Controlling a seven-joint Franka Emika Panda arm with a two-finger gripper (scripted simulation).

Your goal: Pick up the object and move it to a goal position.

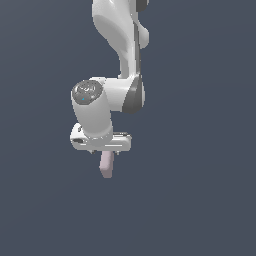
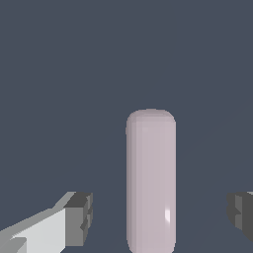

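Two dark finger pads (image 2: 79,220) sit closest to the wrist camera, one on either side of the object (image 2: 150,180), and both stand clear of it — the jaws are spread open with a visible gap between each pad and the pale pinkish-mauve block. In that view the block runs lengthwise between them, its rounded far end pointing away from the wrist, and it appears a little nearer one pad than the other. In the exterior view the gripper (image 1: 104,150) hangs below the white arm (image 1: 122,45), and the object (image 1: 105,165) shows as a short mauve stub poking out beneath it against the plain dark surface (image 1: 200,200); whether the block rests on that surface cannot be told for sure. My guess is that the grasp has not yet been made. The main risk from here is the off-centre fit: if the jaws close as they stand, the nearer pad would likely meet the block first and nudge or twist it before the other arrives. The smooth rounded form adds to that — a hold landing near an end rather than along the straight flank could let it squirt out or pivot during the lift, and a shallow hold might drop it on the way to the goal.
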